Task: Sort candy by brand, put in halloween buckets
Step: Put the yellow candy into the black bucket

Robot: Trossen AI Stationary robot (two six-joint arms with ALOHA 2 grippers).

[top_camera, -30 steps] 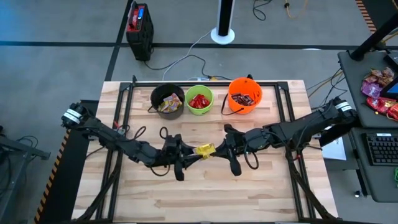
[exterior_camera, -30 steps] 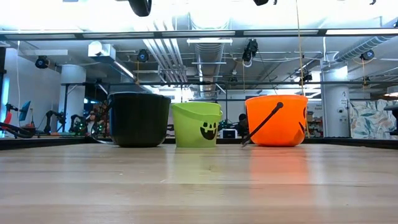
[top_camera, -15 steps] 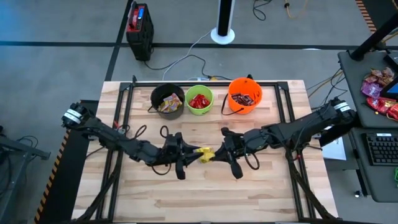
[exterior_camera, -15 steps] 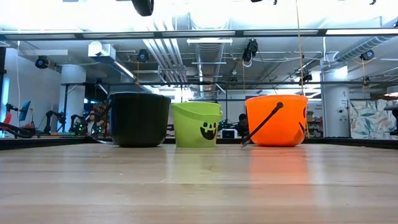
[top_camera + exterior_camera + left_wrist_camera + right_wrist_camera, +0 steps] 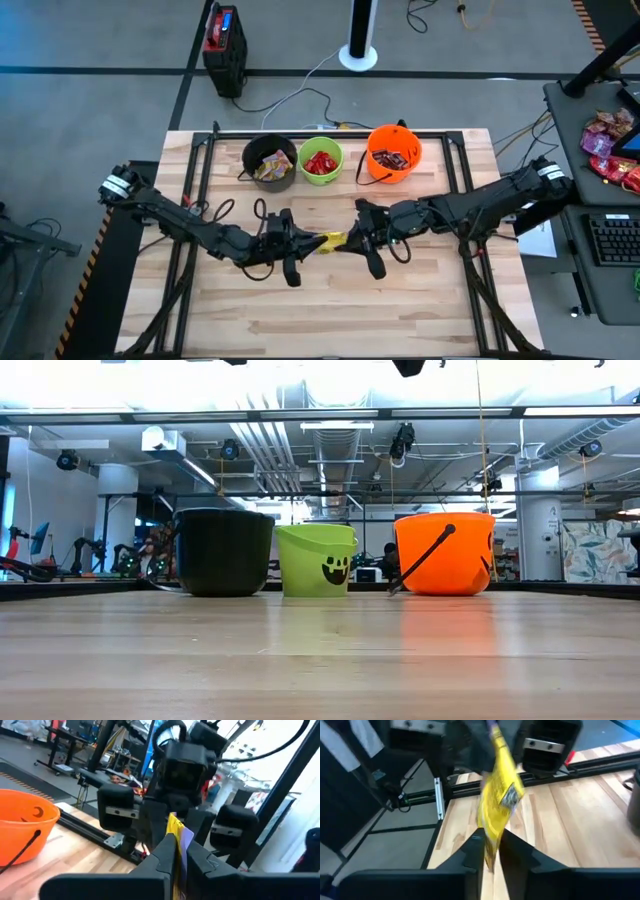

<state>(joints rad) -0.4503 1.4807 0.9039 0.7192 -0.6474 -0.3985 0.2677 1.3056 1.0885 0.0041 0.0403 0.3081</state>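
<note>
A yellow candy packet [image 5: 330, 240] hangs in the air over the middle of the wooden table, between my two grippers. My left gripper [image 5: 310, 243] comes at it from the table's left and is shut on it. My right gripper [image 5: 347, 240] comes from the right and has the other end between its fingers. Three halloween buckets stand on their bases along the far edge: black [image 5: 269, 162], lime green [image 5: 321, 161] and orange [image 5: 394, 152], each with candy inside. The low view shows them as black [image 5: 225, 552], green [image 5: 318, 560] and orange [image 5: 445, 553]. My left gripper pinches one end of the yellow packet [image 5: 176, 836] between its two fingers, coming in about level from the table's left. The packet stands on edge and sticks out past the fingertips, clear of the table. My right gripper has the packet's other end [image 5: 492, 837] between its two fingers [image 5: 476, 851], coming in about level from the table's right. The packet runs on from there to the left gripper, clear of the table.
A black metal frame [image 5: 205, 170] runs along the table's far and side edges. Bare wood lies in front of the buckets [image 5: 320, 650]. A side desk at the right holds pink and red bags [image 5: 610, 140] and a keyboard [image 5: 612, 240].
My left gripper has come onto the free end of the yellow packet and taken hold of it. The packet has stayed in the air between the two grippers, above the table's middle.
</note>
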